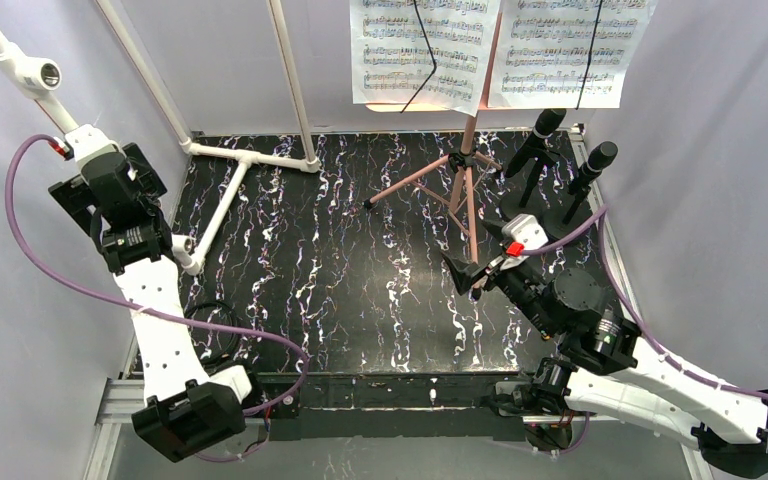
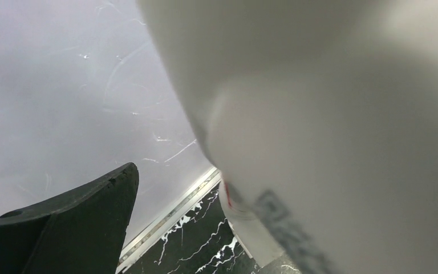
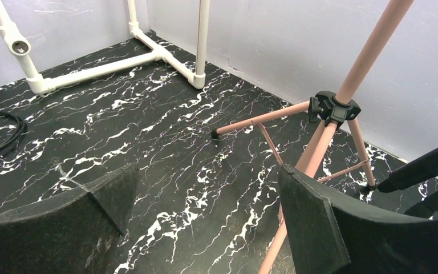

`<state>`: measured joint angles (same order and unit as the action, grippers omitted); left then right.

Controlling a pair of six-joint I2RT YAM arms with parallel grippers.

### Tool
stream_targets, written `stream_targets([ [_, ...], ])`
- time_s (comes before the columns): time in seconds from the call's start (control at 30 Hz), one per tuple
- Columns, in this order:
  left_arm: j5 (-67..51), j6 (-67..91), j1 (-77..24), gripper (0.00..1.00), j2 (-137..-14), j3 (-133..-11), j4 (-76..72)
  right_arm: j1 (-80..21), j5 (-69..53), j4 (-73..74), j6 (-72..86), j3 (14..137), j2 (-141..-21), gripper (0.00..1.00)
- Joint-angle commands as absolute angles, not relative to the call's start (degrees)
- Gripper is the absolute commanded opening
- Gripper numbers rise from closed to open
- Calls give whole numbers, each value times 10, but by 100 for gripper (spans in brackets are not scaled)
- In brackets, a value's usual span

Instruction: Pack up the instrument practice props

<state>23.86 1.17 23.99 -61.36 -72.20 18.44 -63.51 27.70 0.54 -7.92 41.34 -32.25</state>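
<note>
Hanging wide open, nothing grasped
Right tool [image 1: 470,280] is hovering beside pink tripod legs [image 1: 415,180]; left tool [image 1: 108,180] beside white pipe frame [image 1: 225,200].

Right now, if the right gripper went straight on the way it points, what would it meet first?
Most likely the marbled tabletop, since the open right gripper tilts downward. The music stand's near pink tripod leg passes close inside one finger and could be brushed first; depth is unclear.
</note>
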Motion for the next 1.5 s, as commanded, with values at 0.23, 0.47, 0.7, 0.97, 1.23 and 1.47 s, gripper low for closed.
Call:
stream_targets([
  [0.23, 199, 37, 243, 98, -533, -730, 256, -639, 263, 11, -70, 426, -342, 99],
  [0.47, 253, 44, 211, 98, -486, -751, 323, -638, 269, 31, -66, 448, -357, 99],
  [0.7, 187, 36, 157, 98, -422, -771, 378, -639, 293, 64, -60, 493, -385, 99],
  [0.97, -3, 13, 80, 98, -384, -820, 428, -638, 300, 124, -50, 574, -440, 99],
  [1.23, -237, 73, 57, 98, -450, -846, 377, -639, 333, 165, -69, 700, -522, 99],
  [1.47, -386, 162, 53, 98, -539, -849, 259, -639, 383, 188, -101, 802, -587, 99],
])
